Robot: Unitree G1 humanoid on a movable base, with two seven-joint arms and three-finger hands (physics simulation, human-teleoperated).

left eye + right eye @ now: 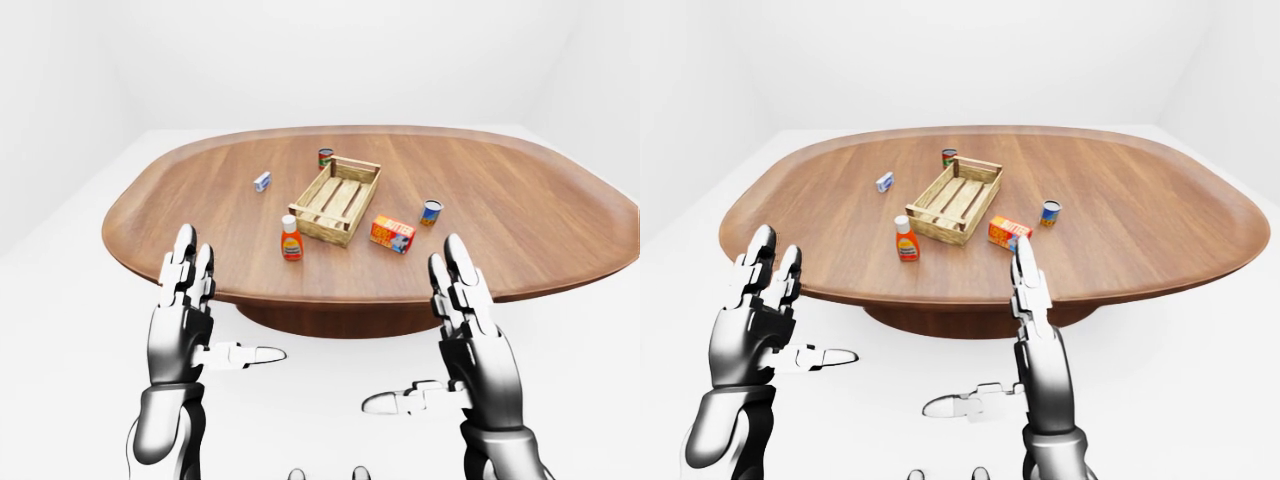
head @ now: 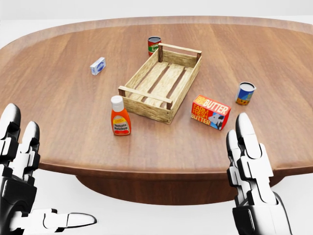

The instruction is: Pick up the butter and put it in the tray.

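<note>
Head view: butter [image 2: 211,112] beside tray [image 2: 183,85]; each robot hand spread, empty.

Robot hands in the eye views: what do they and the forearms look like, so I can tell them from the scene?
Both the left robot hand and right robot hand are glossy silver-white metal with black joints. Each has three segmented, round-tipped fingers, one being a sideways thumb. The forearms are smooth chrome-like cylinders with dark bands. No cables, sleeves or markings are visible.
</note>
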